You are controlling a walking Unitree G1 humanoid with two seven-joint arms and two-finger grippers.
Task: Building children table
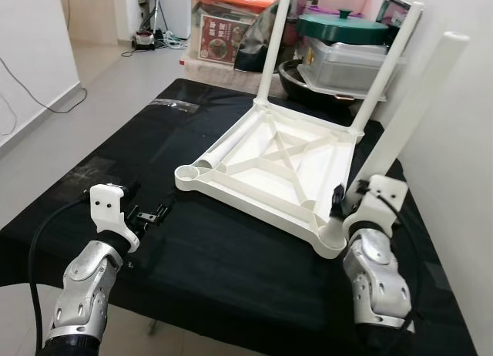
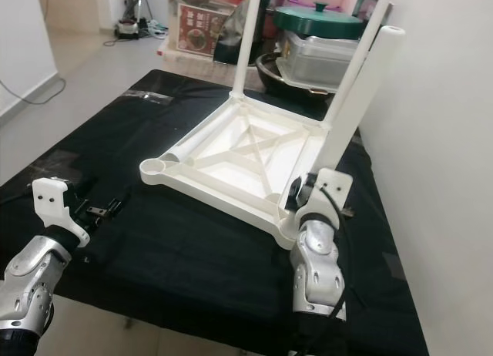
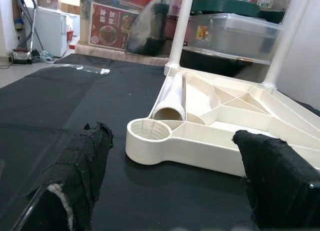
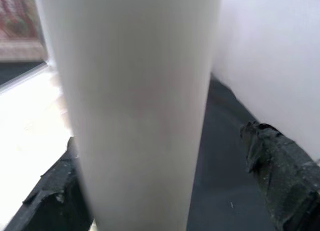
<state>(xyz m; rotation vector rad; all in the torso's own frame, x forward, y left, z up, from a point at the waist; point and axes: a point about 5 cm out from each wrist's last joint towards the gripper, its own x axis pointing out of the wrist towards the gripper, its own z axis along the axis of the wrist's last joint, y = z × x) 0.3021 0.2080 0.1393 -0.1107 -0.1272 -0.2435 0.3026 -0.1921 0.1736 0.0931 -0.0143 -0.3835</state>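
Legs first: two of them stand upright in the far corners of the upturned white tabletop (image 1: 269, 167), which lies underside-up on the black cloth (image 1: 100, 148) spread over the work surface. So the far side looks finished.

Now the near right corner. A third leg (image 1: 412, 109) rises there, leaning a little toward the white wall (image 2: 447, 125), its foot down at the corner socket just by the right gripper (image 1: 345, 209). In the right wrist view the leg (image 4: 135, 106) sits between the two black fingers (image 4: 280, 171), but the fingers stand well apart from it on one side, so I'd call that gripper open around the leg, not clamped. Whether the leg is fully seated in its socket I can't tell; the gripper and wrist hide the joint.

Near left corner: the round socket (image 3: 148, 131) is bare. The fourth leg (image 3: 171, 98) lies loose inside the tabletop's frame, its open end just behind that socket. The left gripper (image 3: 170, 186) hovers low over the cloth, fingers spread wide and holding nothing, facing that corner.

My reckoning: two legs done, the third being fitted or just about placed, the fourth not yet picked up. After that, the table has to be turned right way up.

Storage boxes (image 1: 231, 25) are stacked beyond the far edge.
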